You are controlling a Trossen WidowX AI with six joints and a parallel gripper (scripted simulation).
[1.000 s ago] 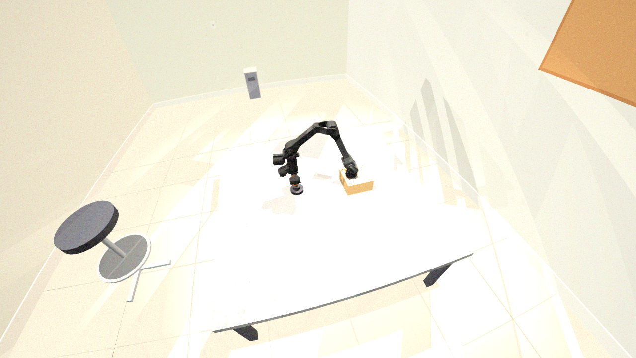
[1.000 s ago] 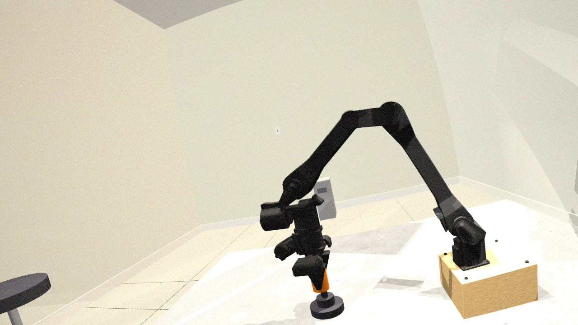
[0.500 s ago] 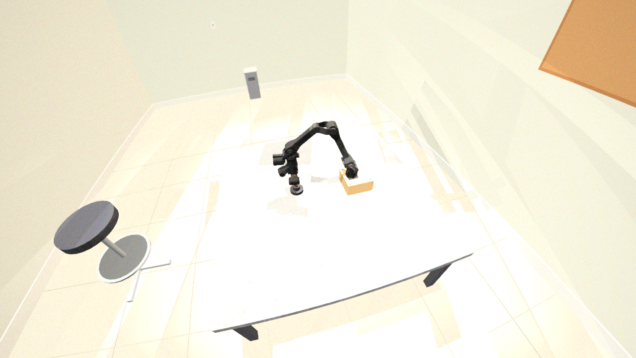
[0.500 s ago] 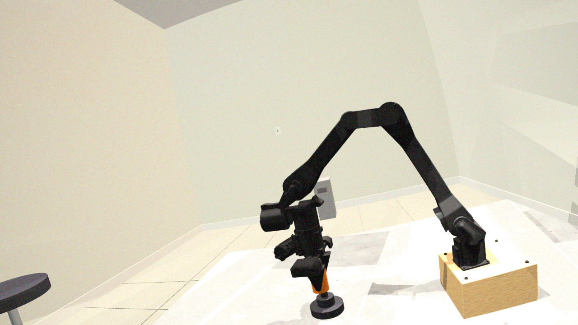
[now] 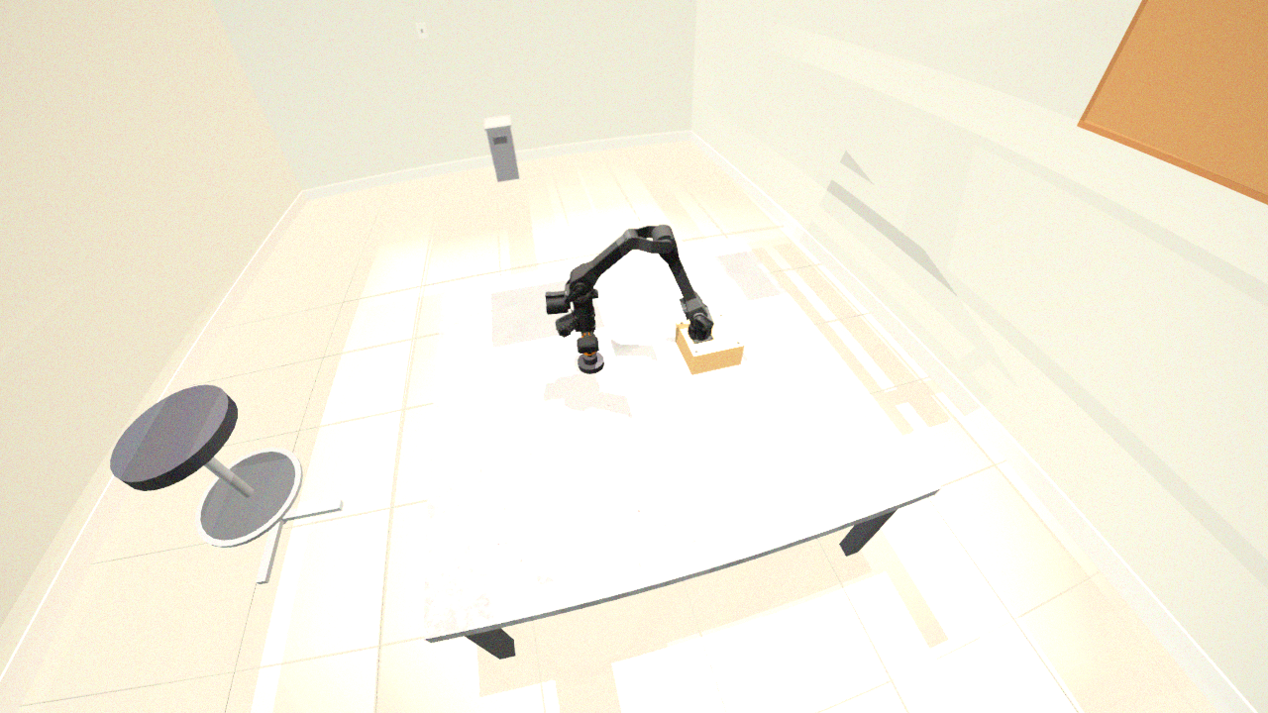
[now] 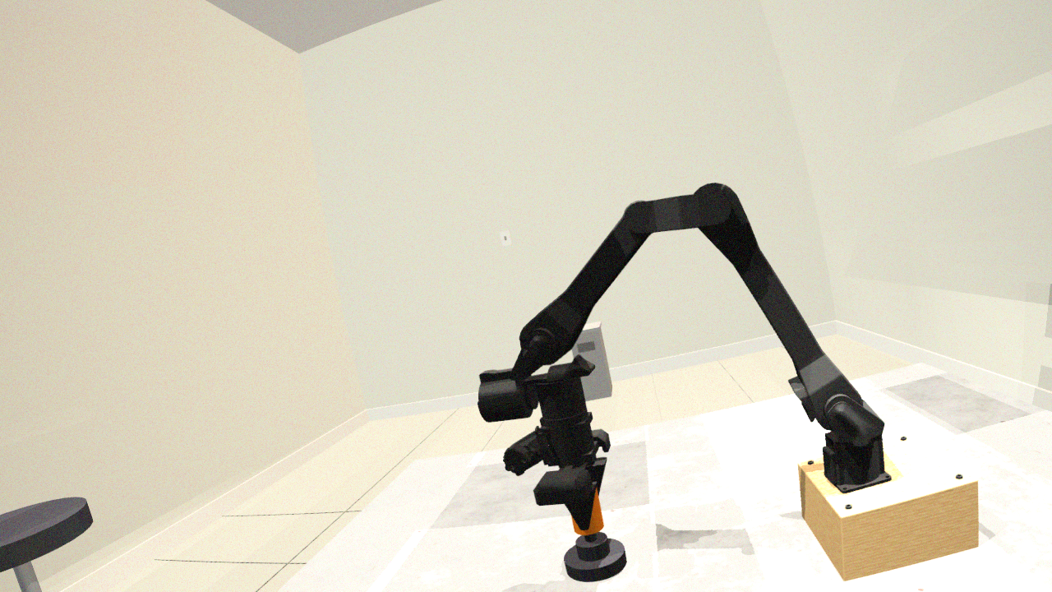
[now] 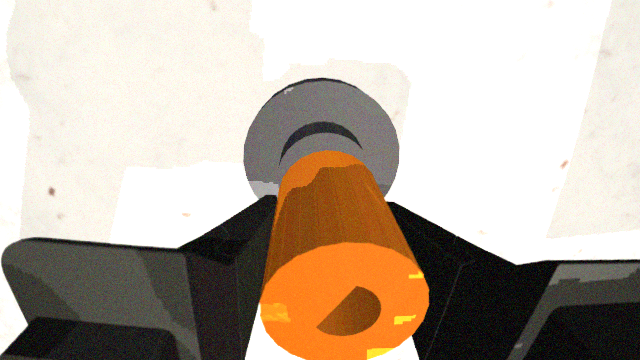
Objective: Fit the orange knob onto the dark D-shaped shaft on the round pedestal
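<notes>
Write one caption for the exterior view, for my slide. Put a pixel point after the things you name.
Gripper [image 5: 588, 353] [image 6: 588, 515] [image 7: 329, 209] holding the orange knob [image 6: 597, 520] [image 7: 345, 260] above the round pedestal [image 5: 590, 363] [image 6: 597, 565] [image 7: 325, 102], not yet fully down.

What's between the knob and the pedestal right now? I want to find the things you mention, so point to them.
A short stretch of dark shaft [image 6: 590, 536], seen in the exterior view between the knob [image 6: 597, 515] [image 7: 345, 215] and the pedestal [image 6: 596, 565] [image 7: 320, 102]. The wrist view hides that gap behind the knob.

The pale table [image 5: 683, 496] [image 6: 706, 478] has a dark front edge in the top view. On it, set well back from that edge, stand a dark round pedestal [image 5: 590, 364] [image 6: 595, 563] [image 7: 320, 100] and a light wooden block [image 5: 713, 356] [image 6: 908, 526]. The block is nearer the table's right edge in the top view, apart from the pedestal. Grey patches of shade mark the surface.
</notes>
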